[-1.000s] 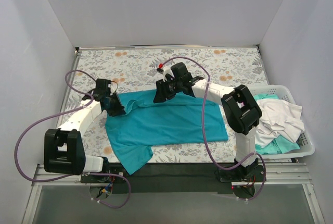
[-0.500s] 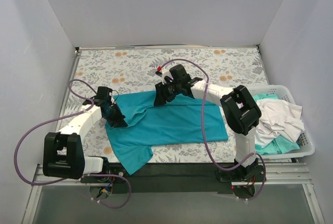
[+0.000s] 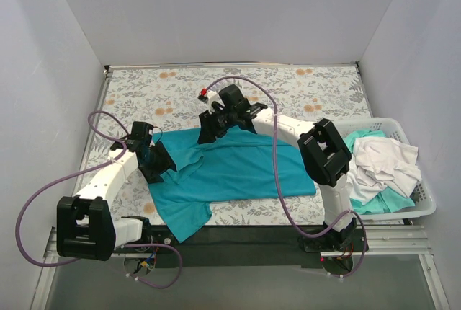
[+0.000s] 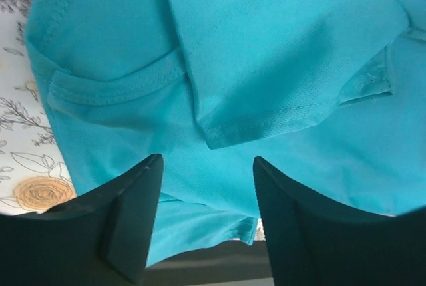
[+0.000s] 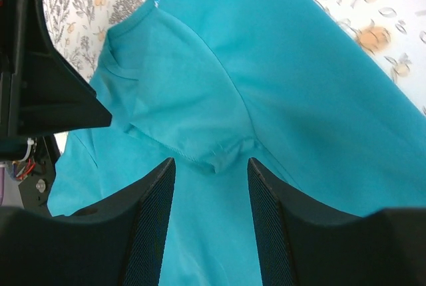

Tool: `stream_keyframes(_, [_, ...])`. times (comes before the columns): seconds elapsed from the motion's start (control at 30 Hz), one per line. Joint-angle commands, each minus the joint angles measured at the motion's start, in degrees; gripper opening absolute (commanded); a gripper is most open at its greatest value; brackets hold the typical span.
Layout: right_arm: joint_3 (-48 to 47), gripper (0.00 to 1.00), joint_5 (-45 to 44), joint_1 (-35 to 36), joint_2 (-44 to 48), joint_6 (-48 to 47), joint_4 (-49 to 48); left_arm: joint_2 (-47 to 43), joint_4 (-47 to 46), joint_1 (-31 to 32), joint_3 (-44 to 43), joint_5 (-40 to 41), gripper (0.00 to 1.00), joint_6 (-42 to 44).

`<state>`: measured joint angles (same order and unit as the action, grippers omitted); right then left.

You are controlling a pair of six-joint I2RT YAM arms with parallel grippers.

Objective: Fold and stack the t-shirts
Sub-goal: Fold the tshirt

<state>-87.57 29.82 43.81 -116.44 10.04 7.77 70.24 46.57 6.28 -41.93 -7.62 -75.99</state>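
Floral tbl (image 3: 302,86); wht basket (image 3: 403,213) at R.

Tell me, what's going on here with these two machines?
Two robot arms are working on a teal t-shirt spread on the flowered table. The left claw and the right claw are both open over its sleeve end, gripping nothing. More shirts, white and pale aqua, lie heaped in a white basket at the right.

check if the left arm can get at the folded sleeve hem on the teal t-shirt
Probably yes: its jaws stand open over the teal t-shirt, the sleeve hem lies uncovered just ahead of them, and nothing sits in between.
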Motion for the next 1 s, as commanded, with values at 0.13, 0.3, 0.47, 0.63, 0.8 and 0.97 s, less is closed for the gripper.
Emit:
stream_keyframes(0.13, [-8.1, 0.46, -0.4, 4.0, -6.2, -1.3, 2.5, -2.8, -2.9, 0.1, -2.8, 4.5, 0.55, -2.1])
stream_keyframes(0.3, [-8.7, 0.41, -0.4, 5.1, -9.2, -2.4, 5.0, -2.4, -5.9, 0.1, -2.5, 6.6, 0.53, -3.3])
stream_keyframes(0.47, [-4.5, 0.33, -2.1, 5.1, -7.8, -4.5, 8.6, -1.3, -7.4, 0.1, -2.3, 6.9, 0.52, -3.4])
stream_keyframes(0.63, [3.0, 0.29, -7.7, 4.7, -2.3, -5.9, 11.7, 0.4, -9.2, 0.1, -3.2, 9.9, 0.52, -3.2])
stream_keyframes(0.8, [6.9, 0.29, -11.5, 1.9, 4.5, -6.5, 14.3, 4.9, -12.5, -0.1, -4.6, 10.9, 0.52, -2.9])
stream_keyframes(0.97, [11.8, 0.34, -13.7, -5.2, 12.6, -5.5, 14.4, 10.4, -16.1, -0.2, -8.0, 10.2, 0.51, -2.9])
